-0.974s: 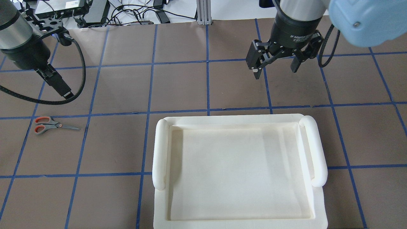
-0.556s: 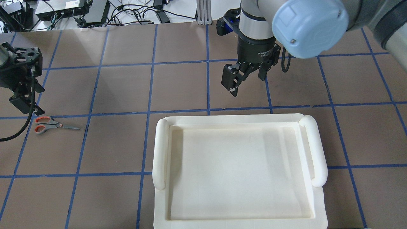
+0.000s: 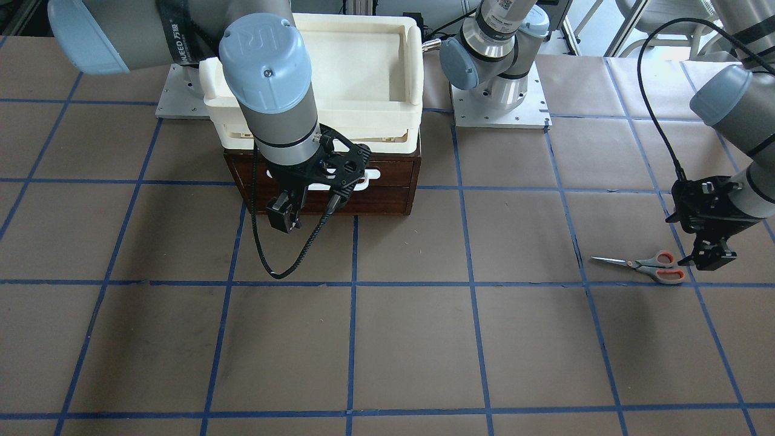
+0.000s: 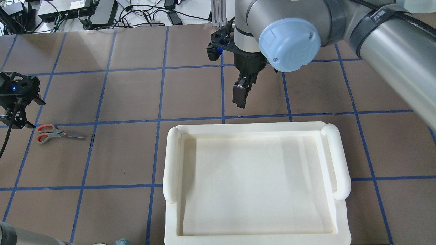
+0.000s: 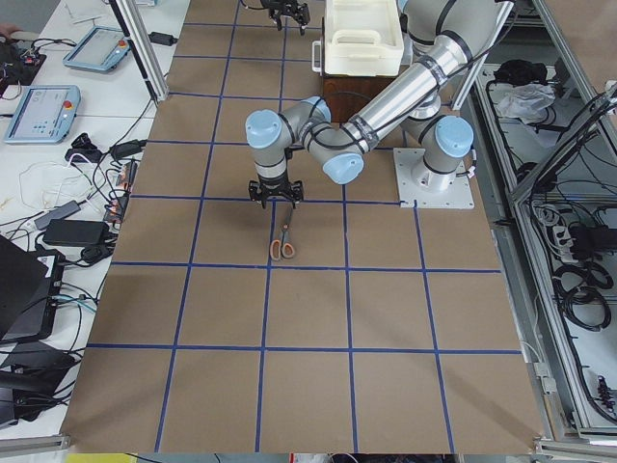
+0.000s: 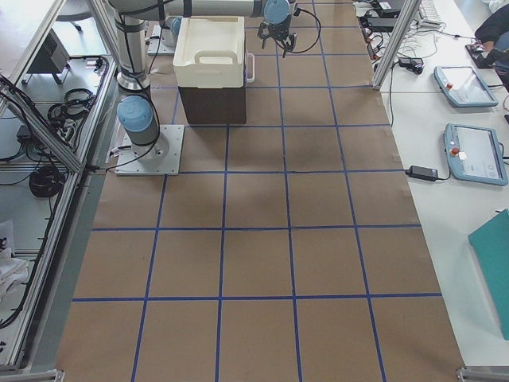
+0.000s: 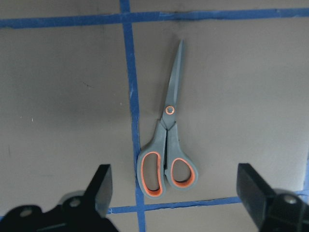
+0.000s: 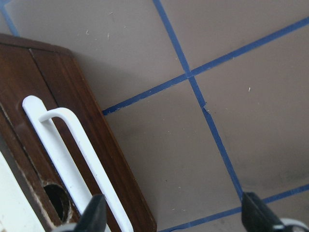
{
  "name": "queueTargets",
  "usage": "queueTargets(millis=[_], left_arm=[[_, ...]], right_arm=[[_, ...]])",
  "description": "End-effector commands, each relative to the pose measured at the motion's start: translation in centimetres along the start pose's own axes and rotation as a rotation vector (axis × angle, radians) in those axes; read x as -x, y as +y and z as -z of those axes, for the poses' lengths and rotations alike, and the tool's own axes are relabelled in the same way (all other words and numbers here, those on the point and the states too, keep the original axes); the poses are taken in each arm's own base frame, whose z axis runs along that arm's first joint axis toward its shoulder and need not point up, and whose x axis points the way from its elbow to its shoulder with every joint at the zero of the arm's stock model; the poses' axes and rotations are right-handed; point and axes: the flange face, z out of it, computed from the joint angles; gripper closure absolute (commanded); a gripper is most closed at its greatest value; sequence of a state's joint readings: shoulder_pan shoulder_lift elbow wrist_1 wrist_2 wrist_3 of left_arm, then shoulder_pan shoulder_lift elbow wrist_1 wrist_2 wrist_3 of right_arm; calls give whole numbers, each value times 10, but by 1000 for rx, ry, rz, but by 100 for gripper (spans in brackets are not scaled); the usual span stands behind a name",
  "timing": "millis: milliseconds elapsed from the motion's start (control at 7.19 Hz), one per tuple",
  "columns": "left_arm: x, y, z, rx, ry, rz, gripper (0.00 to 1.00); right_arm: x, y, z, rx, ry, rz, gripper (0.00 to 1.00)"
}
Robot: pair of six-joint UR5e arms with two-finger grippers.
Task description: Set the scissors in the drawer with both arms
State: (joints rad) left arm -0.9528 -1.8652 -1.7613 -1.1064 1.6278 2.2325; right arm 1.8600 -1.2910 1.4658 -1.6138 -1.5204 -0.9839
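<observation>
At the far left of the overhead view, your left gripper (image 4: 17, 121) has swung down from farther back on the table and now hangs well above the handle end of the scissors (image 4: 54, 132). Its wrist view shows the jaws spread wide to either side of the orange-lined loops, touching nothing. The scissors have not moved: they lie flat on the table beside a blue tape line, blades shut and pointing toward the table's middle. Further right, your right gripper (image 4: 239, 100) has crossed in from the right side and turned, and now hangs high in front of the tray (image 4: 255, 126). Its jaws are also spread, and its wrist view shows the white bar handle (image 8: 72, 154) by one finger. The drawer (image 3: 387, 194) under the tray is still shut. Both arms look lined up, one to pick and one to pull, with neither grasp made yet. As for writing, a band on the right arm shows letters ending in "UEED", and its blue joint cap (image 3: 263, 51) carries an embossed mark like "UR".
</observation>
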Motion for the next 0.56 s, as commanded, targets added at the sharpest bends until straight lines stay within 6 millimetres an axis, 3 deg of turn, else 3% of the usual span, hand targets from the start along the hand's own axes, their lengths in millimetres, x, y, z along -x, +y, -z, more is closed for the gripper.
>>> queueTargets(millis=[0,139,278,417], left_arm=[[0,24,-47,-19,-2,18,9],[-3,31,-62,-47,-1,33,14],[-2,31,-70,-55,9,34,14],[-8,27,-80,-69,27,33,10]], right_arm=[[-7,-5,-48,47,-120,216,0],[-14,-12,-65,33,-159,231,0],[-26,-16,-77,24,-170,351,0],[-29,-20,-70,17,-162,371,0]])
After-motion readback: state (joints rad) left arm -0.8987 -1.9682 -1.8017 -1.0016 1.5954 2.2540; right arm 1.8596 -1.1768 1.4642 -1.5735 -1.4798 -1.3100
